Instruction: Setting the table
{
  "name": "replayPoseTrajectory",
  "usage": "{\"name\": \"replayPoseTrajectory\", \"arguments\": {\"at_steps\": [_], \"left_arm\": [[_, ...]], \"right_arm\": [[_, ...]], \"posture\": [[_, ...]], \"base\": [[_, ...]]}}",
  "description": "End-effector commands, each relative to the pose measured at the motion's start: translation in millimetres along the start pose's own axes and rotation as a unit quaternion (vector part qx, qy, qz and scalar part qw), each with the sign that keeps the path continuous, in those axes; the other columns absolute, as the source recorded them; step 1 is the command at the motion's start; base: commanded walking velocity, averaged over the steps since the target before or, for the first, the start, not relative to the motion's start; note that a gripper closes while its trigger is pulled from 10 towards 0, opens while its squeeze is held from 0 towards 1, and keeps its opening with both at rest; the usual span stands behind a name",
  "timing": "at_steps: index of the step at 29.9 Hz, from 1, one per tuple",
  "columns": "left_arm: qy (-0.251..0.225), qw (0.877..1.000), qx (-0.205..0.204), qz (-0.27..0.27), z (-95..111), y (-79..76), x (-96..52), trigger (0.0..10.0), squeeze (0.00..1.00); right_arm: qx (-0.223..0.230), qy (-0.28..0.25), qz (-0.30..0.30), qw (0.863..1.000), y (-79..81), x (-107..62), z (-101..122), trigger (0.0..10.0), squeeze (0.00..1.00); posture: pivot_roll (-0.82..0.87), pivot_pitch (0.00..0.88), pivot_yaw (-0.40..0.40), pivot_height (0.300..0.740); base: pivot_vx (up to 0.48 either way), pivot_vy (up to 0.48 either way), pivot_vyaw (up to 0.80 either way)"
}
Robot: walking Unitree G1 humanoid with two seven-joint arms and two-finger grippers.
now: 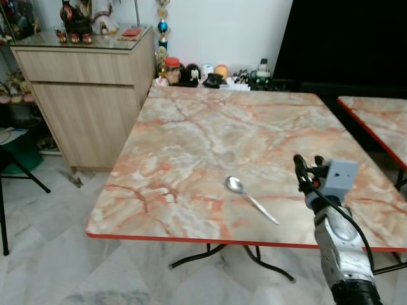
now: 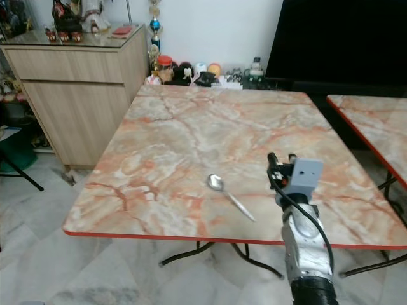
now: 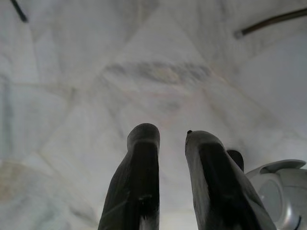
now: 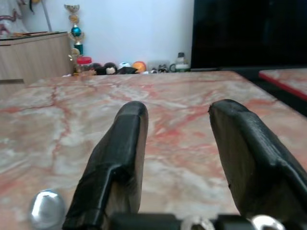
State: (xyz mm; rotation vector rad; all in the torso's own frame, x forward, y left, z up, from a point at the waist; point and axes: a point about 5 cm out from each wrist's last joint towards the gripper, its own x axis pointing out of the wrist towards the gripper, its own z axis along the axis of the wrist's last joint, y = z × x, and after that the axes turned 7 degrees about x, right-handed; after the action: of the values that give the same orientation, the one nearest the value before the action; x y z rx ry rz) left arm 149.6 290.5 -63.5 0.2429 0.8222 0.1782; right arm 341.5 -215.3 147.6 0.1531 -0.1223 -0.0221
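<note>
A metal spoon (image 1: 250,198) lies on the marble-patterned table (image 1: 191,140), near its front edge, bowl end pointing away from me. My right gripper (image 1: 308,166) hovers well above the tabletop, a short way right of the spoon and apart from it. In the right wrist view its fingers (image 4: 120,148) stand open with nothing between them, and the spoon's bowl (image 4: 46,208) shows beside one finger. My left gripper (image 3: 172,134) hangs idle over the tiled floor, a narrow gap between its fingers and nothing held.
A wooden cabinet (image 1: 89,82) stands left of the table's far end. A second marble table (image 1: 375,121) is close on the right. Jars, toys and a trophy (image 1: 191,71) line the wall behind. A black chair leg (image 1: 22,171) crosses the floor at left.
</note>
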Motion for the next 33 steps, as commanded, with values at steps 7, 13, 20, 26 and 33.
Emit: {"name": "replayPoseTrajectory", "arguments": {"at_steps": [7,13,20,26,33], "left_arm": [[0.011,1.000,0.005,0.003,-4,4.8,-1.5,10.0,0.00],[0.012,1.000,0.003,0.002,-5,4.0,-1.5,10.0,0.00],[0.014,1.000,0.003,0.001,-5,3.2,-1.7,10.0,0.00],[0.015,1.000,0.003,-0.001,-6,1.4,-1.9,10.0,0.00],[0.017,1.000,0.000,-0.004,-8,-1.4,-2.2,10.0,0.00]], "right_arm": [[-0.005,0.023,0.036,0.999,12.9,0.9,-7,10.0,0.00],[-0.022,0.019,0.056,0.998,17.7,-0.3,-6,10.0,0.00],[-0.019,0.019,0.053,0.998,16.6,-0.2,-5,10.0,0.00],[-0.014,0.027,0.044,0.999,13.6,-1.4,-9,10.0,0.00],[-0.029,0.075,0.010,0.997,0.6,-2.6,-20,10.0,0.00]], "posture": [[0.14,0.000,-0.041,0.740],[0.14,0.000,-0.042,0.740],[0.14,0.000,-0.044,0.740],[0.14,0.000,-0.048,0.740],[0.14,0.000,-0.054,0.740]], "base": [[0.000,0.000,0.00],[0.000,0.000,0.53],[0.000,0.000,0.73],[0.000,0.000,0.14],[0.000,0.000,0.00]]}}
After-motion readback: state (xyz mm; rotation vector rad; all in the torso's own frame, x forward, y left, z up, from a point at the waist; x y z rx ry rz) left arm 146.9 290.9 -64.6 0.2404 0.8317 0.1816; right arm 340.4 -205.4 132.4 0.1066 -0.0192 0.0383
